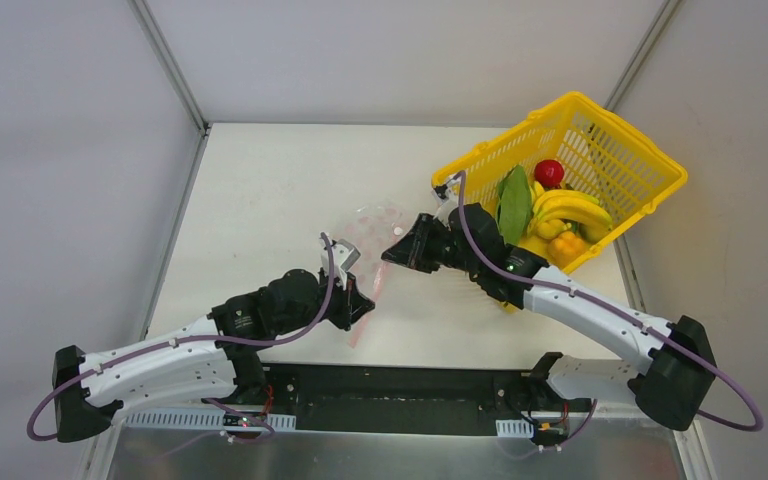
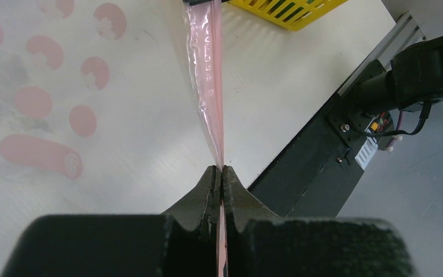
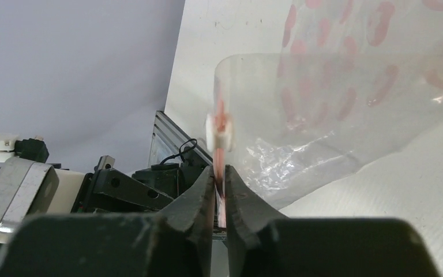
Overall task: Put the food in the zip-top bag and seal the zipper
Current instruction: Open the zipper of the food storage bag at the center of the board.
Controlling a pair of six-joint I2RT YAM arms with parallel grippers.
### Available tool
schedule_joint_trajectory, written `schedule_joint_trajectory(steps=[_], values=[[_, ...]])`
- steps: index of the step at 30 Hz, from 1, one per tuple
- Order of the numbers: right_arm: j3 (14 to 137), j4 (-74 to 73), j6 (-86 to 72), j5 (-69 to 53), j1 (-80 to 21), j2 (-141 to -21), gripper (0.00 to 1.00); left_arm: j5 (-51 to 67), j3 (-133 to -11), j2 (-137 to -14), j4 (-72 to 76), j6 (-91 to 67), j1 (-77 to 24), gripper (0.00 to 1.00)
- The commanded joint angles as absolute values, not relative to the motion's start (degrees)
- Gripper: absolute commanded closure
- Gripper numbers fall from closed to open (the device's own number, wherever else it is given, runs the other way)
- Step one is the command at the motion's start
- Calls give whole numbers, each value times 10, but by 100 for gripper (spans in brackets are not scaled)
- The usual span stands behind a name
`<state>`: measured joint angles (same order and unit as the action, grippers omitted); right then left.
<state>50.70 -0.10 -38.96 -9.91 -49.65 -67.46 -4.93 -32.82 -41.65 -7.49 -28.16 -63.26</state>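
**Both grippers pinch the zipper; food sits in the basket**

The left gripper (image 2: 220, 171) is clamped tight on the zipper (image 2: 206, 75). The pink strip runs from its jaws straight toward 12 o'clock in the left wrist view. The right gripper (image 3: 220, 173) pinches the same strip, its jaws almost touching with the pink edge between them. A white slider (image 3: 219, 133) sits on the strip just above its fingertips.

From above, the two grippers meet near the middle of the table (image 1: 260, 190), with the right one at 1 o'clock of the left and close to it. The bag (image 1: 372, 222), clear with red marks, lies at 12 o'clock of them. One corner of it shows at 6 o'clock of the left gripper. In the right wrist view, the bag's mouth edge curls up off the table.

The food (image 1: 545, 230) lies in the yellow basket (image 1: 610, 150) at 2 o'clock on the table. It includes a tomato (image 1: 549, 172), bananas (image 1: 572, 207), an orange pepper (image 1: 563, 247) and a green piece (image 1: 513, 205).
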Motion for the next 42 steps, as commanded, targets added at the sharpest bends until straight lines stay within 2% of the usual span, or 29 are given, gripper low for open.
schedule_joint_trajectory(steps=[1,2,3,5,7,9,13,18,23,27,31,37,42], values=[[509,60,-406,-119,-498,-678,95,-51,-327,-408,-63,-297,-628,93],[508,60,-407,-120,-498,-680,100,-54,-327,-408,-66,-297,-629,90],[508,59,-410,-118,-498,-681,100,-59,-329,-409,-70,-297,-629,82],[505,58,-420,-113,-498,-681,100,-74,-336,-412,-83,-298,-628,58],[505,56,-431,-103,-498,-678,100,-89,-345,-416,-100,-297,-628,43],[509,36,-442,-74,-499,-676,100,-103,-356,-423,-115,-293,-628,38],[530,-35,-436,-8,-506,-676,100,-116,-394,-445,-156,-264,-630,39],[570,-123,-407,61,-517,-691,100,-121,-446,-491,-214,-224,-637,47],[563,-123,-411,54,-517,-689,100,-112,-475,-530,-250,-204,-646,50],[567,-128,-414,72,-518,-690,100,-129,-493,-552,-264,-196,-674,45],[570,-126,-418,68,-518,-696,100,-150,-505,-583,-269,-196,-702,45],[568,-127,-418,58,-517,-689,100,-213,-507,-612,-293,-216,-714,50],[565,-127,-415,58,-517,-679,100,-231,-497,-602,-285,-214,-714,58]])
